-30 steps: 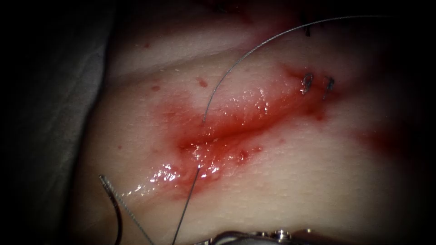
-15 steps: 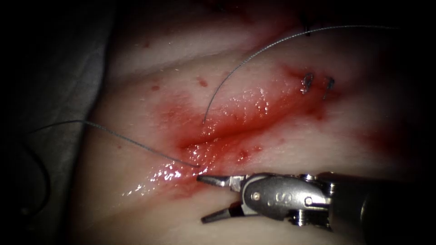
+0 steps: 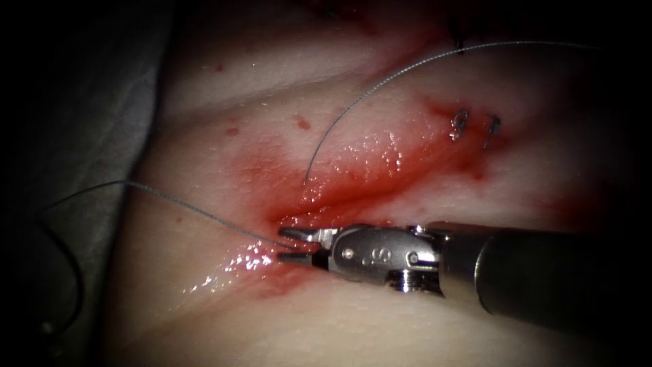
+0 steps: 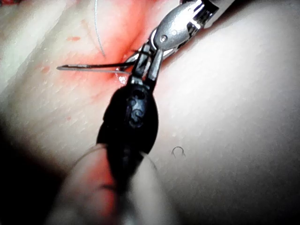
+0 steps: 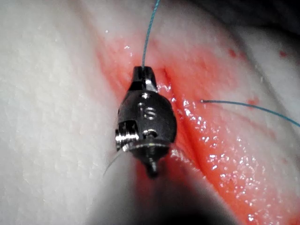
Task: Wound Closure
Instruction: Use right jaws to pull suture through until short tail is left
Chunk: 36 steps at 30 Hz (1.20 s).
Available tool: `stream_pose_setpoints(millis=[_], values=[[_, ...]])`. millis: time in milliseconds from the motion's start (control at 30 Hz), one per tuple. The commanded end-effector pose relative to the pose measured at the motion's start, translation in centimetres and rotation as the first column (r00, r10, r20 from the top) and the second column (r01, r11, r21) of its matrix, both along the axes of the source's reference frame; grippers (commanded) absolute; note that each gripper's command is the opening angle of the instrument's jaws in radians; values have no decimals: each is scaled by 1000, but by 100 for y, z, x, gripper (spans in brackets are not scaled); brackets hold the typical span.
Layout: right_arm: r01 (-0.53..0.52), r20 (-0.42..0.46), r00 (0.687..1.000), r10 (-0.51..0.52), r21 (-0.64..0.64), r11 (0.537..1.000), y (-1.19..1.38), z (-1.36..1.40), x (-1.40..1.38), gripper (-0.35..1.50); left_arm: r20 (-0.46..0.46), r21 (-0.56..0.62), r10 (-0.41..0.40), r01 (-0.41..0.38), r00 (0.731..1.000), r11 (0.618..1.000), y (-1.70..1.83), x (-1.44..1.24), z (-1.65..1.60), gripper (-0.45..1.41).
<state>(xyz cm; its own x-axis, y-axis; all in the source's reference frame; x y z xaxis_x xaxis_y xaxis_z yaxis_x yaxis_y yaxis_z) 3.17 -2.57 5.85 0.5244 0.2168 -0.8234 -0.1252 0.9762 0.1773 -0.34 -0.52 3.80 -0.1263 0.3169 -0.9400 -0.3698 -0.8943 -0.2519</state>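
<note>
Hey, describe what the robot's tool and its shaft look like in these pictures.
The right tool has two short, slim, grey metal jaws on a rounded, shiny silver wrist stamped with an S, with small round pins and a screw head. Behind it runs a thick, dark, smooth cylindrical shaft. No cables show.

The right tool (image 3: 288,246) has polished, shiny metal jaws on a matt dark shaft. The tissue (image 3: 421,319) looks pale and finely pebbled, wet and glossy with red fluid (image 3: 353,183) along the groove. The thread (image 3: 380,78) looks thin, braided and dull.
</note>
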Motion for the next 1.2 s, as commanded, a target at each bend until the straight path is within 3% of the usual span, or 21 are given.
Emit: stream_pose_setpoints(millis=[33, 200, 233, 533, 700, 800, 933, 1000, 1200], values=[[-3, 14, 1000, 3, 1, 1000, -7, -7, 2, -35, 1, 2, -1, 1, 1000, 1000, -1, -7, 10, -45], [8, 1, 1000, -8, 29, 1000, -21, -51, -5, -35, 2, 1, -6, 6, 1000, 1000, 8, -13, 25, -45], [24, -15, 1000, -24, 45, 999, -31, -70, -2, -35, -1, 1, -6, 6, 1000, 1000, 11, -16, 30, -45], [128, -92, 989, -119, 101, 987, -79, -154, 27, -35, -5, -5, 6, -6, 1000, 1000, 10, -32, 47, -45], [176, -128, 979, -159, 127, 976, -101, -189, 43, -35, -12, -8, 21, -21, 1000, 1000, 3, -37, 54, -45], [182, -167, 973, -159, 134, 974, -98, -194, 47, -35, -13, -8, 24, -24, 1000, 1000, 3, -36, 55, -45], [109, -202, 975, -89, 91, 990, -68, -188, 39, 114, -11, -7, 27, -27, 1000, 1000, 5, -33, 55, -45], [85, -200, 977, -70, 67, 994, -52, -184, 28, 125, -24, -10, 21, -21, 999, 1000, 6, -29, 56, -42], [27, -162, 986, -24, 16, 999, -23, -166, -15, 126, -148, -63, -28, 19, 989, 998, 17, 2, 62, -35]])
